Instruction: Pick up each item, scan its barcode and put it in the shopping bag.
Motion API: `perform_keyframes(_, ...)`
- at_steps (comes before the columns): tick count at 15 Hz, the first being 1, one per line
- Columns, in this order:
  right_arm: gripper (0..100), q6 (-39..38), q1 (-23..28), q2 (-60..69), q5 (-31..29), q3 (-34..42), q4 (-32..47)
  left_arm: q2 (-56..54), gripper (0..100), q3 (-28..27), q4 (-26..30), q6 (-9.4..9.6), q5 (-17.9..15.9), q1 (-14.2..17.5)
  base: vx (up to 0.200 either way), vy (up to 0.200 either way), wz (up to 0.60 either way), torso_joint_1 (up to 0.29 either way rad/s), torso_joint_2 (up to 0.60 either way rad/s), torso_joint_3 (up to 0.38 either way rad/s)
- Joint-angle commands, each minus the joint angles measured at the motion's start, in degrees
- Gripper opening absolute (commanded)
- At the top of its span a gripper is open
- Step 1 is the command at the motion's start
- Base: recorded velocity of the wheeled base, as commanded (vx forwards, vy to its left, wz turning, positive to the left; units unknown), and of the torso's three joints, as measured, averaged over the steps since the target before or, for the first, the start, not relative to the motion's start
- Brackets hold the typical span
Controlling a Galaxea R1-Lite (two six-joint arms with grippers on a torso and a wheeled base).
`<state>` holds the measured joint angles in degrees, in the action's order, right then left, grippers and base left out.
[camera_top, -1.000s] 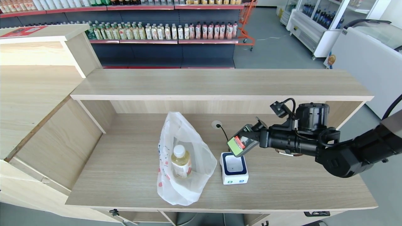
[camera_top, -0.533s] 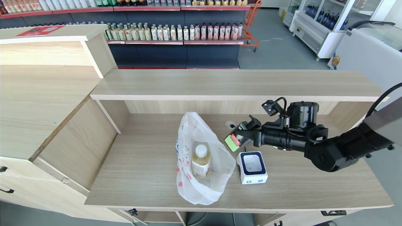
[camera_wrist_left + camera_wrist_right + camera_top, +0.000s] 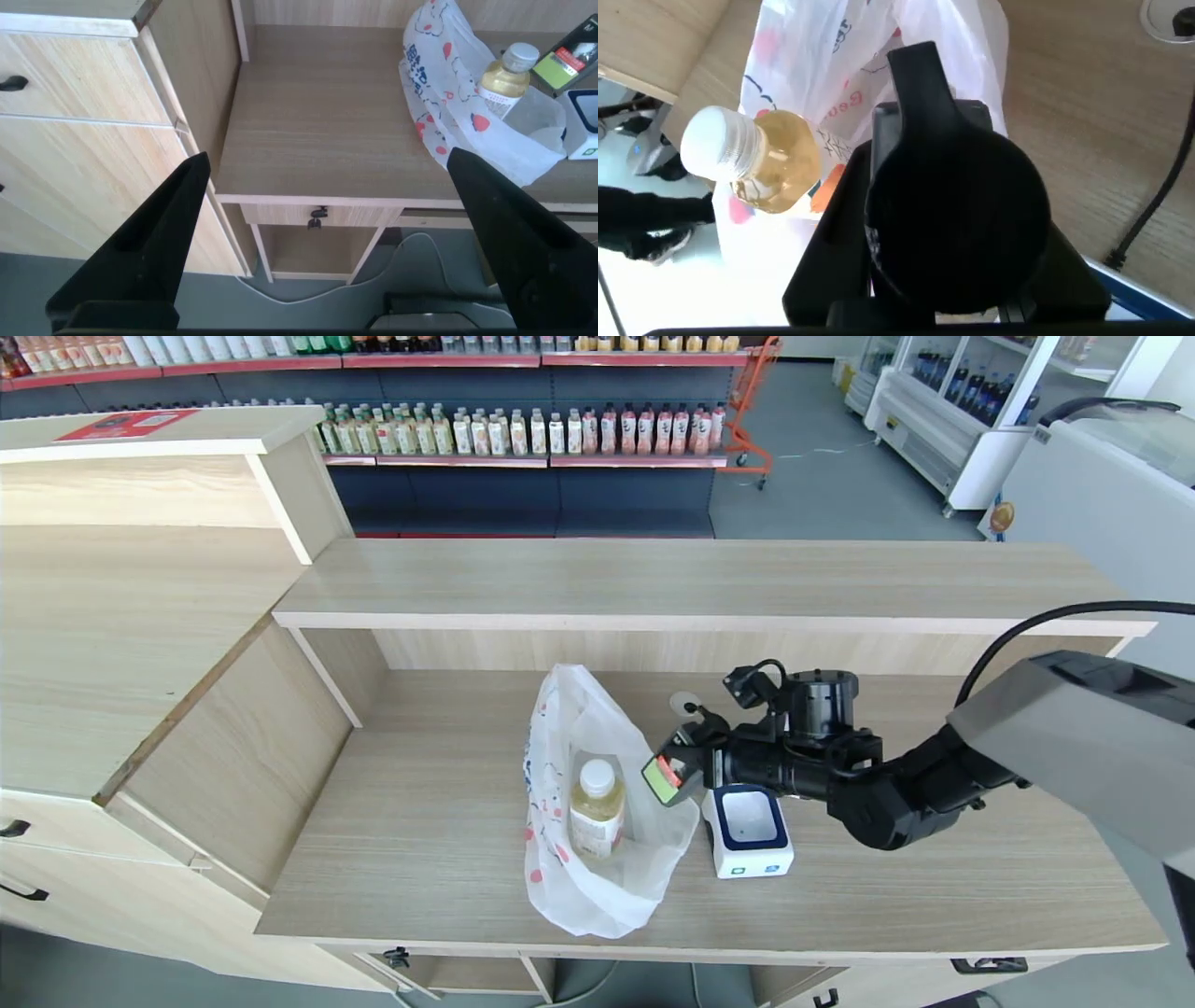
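Holding a pack (image 3: 665, 779) clamped tight, the right gripper (image 3: 689, 763) hangs at the bag (image 3: 597, 896) rim, beside the scanner (image 3: 747, 817). Left wrist: left gripper (image 3: 327, 161) spread wide, empty, facing the counter (image 3: 318, 140). Right wrist: bottle (image 3: 757, 163) close beneath. Risk: released here, the pack could catch the floppy rim and drop outside.

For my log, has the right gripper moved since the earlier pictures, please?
Yes. Against the scanner, the right gripper and its packet have shifted left, from above it toward the shopping bag.
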<state>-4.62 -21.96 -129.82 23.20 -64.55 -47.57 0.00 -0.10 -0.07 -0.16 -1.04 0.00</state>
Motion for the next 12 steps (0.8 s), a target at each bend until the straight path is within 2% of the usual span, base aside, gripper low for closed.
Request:
perform_keyframes(1, 0, 0.5, -2.3, -4.9, -1.4, -3.0, -0.1, 0.0, 100, 0.0, 0.0, -0.02, 0.0, 0.0, 0.0, 0.0, 0.0, 0.0, 0.0, 0.0)
perform_keyframes(5, 0, 5.9, -5.0, -11.1, -6.2, -9.7, 0.1, 0.0, 100, 0.0, 0.0, -0.02, 0.0, 0.0, 0.0, 0.0, 0.0, 0.0, 0.0, 0.0)
perform_keyframes(12, 0, 14.6, -5.7, -16.8, -6.6, -14.0, -0.2, 0.0, 100, 0.0, 0.0, -0.02, 0.0, 0.0, 0.0, 0.0, 0.0, 0.0, 0.0, 0.0)
